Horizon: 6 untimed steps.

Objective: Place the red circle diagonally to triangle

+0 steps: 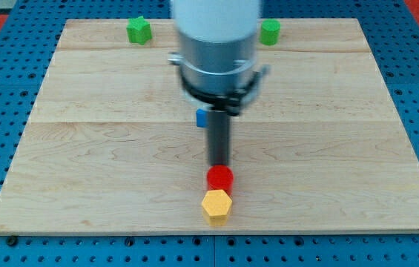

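Note:
The red circle block point(219, 179) lies near the board's bottom edge, at the middle of the view. A yellow hexagon block point(216, 205) touches it just below. My tip point(219, 165) sits right at the red circle's upper edge, touching or nearly touching it. A blue block point(201, 117) is mostly hidden behind the rod and arm housing, above the red circle; its shape cannot be made out. No triangle can be clearly made out.
A green block point(139, 30) sits near the board's top edge at the view's left, and another green block point(270, 32) at top right of the arm. The wooden board point(83, 148) lies on a blue pegboard. The arm housing point(216, 52) hides the top centre.

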Available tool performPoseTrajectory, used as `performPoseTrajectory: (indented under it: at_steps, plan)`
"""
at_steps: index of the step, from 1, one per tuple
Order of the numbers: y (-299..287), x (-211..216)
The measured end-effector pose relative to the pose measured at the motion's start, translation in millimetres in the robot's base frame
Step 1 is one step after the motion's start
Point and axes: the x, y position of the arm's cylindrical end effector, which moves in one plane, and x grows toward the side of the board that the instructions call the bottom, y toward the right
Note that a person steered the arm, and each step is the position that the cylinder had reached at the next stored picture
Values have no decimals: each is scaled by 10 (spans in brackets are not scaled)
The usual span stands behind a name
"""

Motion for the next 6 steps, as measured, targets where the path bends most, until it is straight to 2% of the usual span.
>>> performPoseTrajectory:
  at_steps: [1,2,3,5,6]
  plan:
    - [551,89]
    - [189,655]
    - [-148,263]
    - [-1796,-568]
    - [-1792,-181]
